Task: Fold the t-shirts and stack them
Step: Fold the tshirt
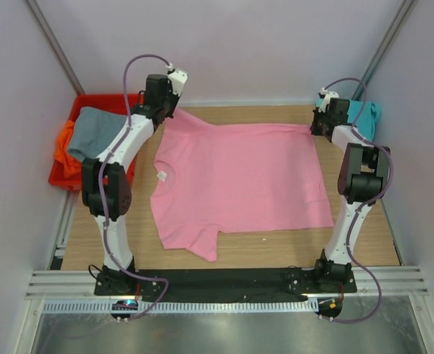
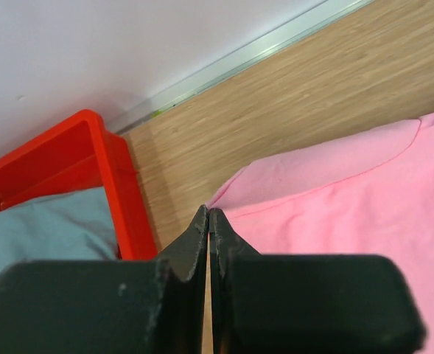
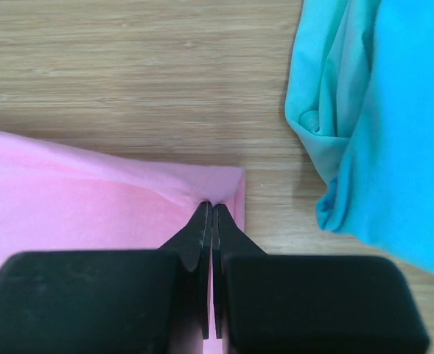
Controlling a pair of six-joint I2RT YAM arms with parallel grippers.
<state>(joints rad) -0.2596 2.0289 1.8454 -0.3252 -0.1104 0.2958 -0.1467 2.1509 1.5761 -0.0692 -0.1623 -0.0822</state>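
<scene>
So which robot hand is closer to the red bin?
Left. The left gripper sits right beside the red bin, at the pink t-shirt sleeve; the right gripper is across the table, by the teal t-shirt.

1. Table [image 1: 275, 247]: light wood-grain top; items 2–4 lie on it or at its edge.
2. Pink t-shirt [image 1: 239, 177]: spread flat across the middle, collar toward the left.
3. Teal t-shirt [image 1: 368, 118]: bunched at the far right corner, near item 2, not touching.
4. Red bin [image 1: 99, 99]: far left corner, possibly overhanging the table edge.
</scene>
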